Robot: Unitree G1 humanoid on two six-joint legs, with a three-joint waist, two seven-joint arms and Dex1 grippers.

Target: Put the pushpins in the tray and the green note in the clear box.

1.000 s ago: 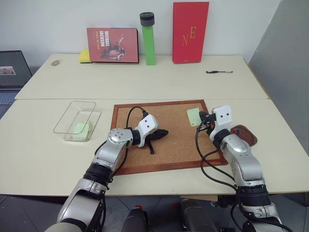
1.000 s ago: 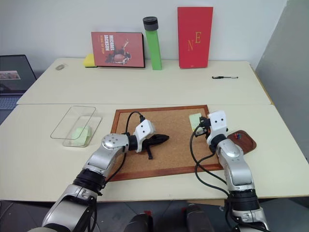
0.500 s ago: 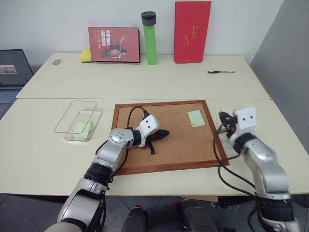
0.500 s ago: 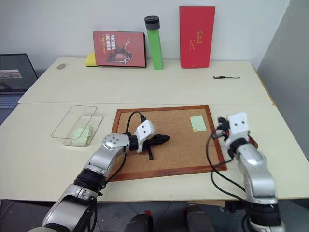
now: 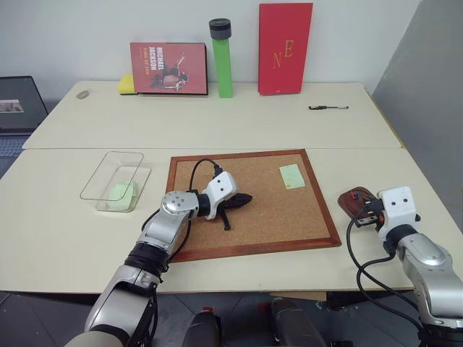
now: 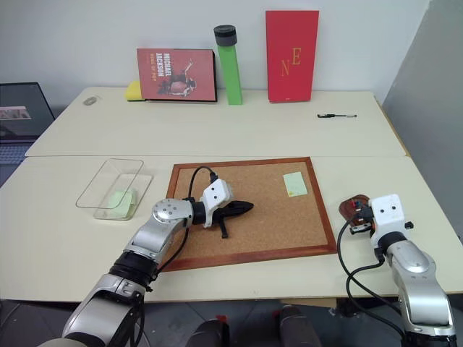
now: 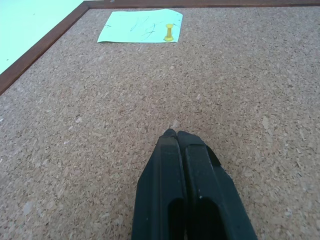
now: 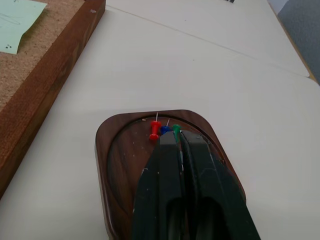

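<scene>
counting the pushpins, four are seen: three lie in the tray [image 8: 125, 165], a red pushpin [image 8: 155, 131], a blue pushpin [image 8: 164, 130] and a green pushpin [image 8: 176, 129], bunched together just at the tip of the right tool [image 8: 178, 137], whose two black fingers are pressed together over the dish. the fourth, a yellow pushpin [image 7: 169, 32], is stuck upright through the green note [image 7: 141, 26]. that note, one thin pale slip with faint pen marks, is pinned in the far right corner of the corkboard [image 5: 249, 210], a grainy cork sheet in a reddish wood frame. the tray is a single shallow dark brown wooden dish with rounded corners, set on the pale counter [image 5: 217, 123] just beside the board's right edge. one clear box [image 5: 116, 179] of colourless plastic with low walls is seen to the left of the board, with a pale green slip inside it. the left tool [image 7: 175, 135] is held low over the middle of the cork, its fingers pressed together and pinching nothing. at the back of the counter stand two red books, one green cylinder with a dark cap, one yellow sponge, and one black pen lies to the right.
</scene>
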